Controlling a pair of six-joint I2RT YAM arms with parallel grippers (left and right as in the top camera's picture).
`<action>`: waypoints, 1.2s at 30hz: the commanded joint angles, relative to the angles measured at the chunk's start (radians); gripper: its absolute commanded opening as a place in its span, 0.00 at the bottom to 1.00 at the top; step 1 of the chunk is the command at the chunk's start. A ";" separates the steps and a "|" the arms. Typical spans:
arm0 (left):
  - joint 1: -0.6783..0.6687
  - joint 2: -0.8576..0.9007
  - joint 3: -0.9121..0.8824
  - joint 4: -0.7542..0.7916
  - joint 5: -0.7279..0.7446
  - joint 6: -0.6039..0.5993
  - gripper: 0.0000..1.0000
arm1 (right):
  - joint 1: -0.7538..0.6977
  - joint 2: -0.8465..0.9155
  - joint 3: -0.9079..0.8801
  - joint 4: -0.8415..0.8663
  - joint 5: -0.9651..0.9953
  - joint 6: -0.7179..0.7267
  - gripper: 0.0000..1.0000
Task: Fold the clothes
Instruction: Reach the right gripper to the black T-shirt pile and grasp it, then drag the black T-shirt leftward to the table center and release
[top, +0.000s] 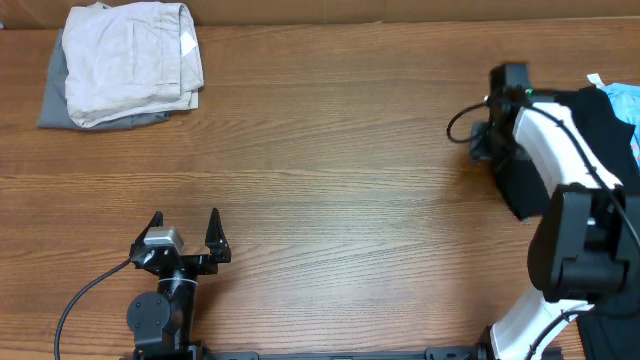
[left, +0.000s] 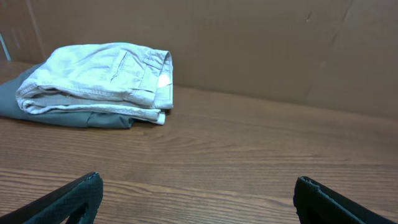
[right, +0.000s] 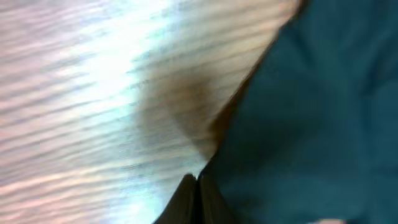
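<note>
A black T-shirt (top: 522, 188) lies crumpled at the table's right edge, partly under my right arm. My right gripper (top: 484, 140) sits at its left edge. In the right wrist view the gripper (right: 196, 182) is shut, its tips pressed together right on the dark fabric's (right: 311, 112) edge, so it seems to pinch that edge. My left gripper (top: 187, 225) rests near the front left, wide open and holding nothing (left: 198, 193). At the back left a folded cream garment (top: 130, 60) lies on a folded grey one (top: 50, 105), and the left wrist view also shows the cream piece (left: 99, 71).
A light blue item (top: 625, 100) lies on the black pile at the far right. A brown cardboard wall (left: 249, 43) stands behind the wooden table (top: 330, 180). A black cable (top: 462, 125) loops beside the right wrist.
</note>
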 joint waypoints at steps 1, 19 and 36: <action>0.005 -0.011 -0.004 -0.003 -0.010 0.020 1.00 | 0.014 -0.105 0.193 -0.097 0.010 0.011 0.04; 0.005 -0.011 -0.004 -0.003 -0.010 0.020 1.00 | 0.366 -0.115 0.562 -0.047 -0.329 0.009 0.04; 0.005 -0.011 -0.004 -0.003 -0.010 0.020 1.00 | 0.730 0.135 0.562 0.264 -0.692 0.219 0.04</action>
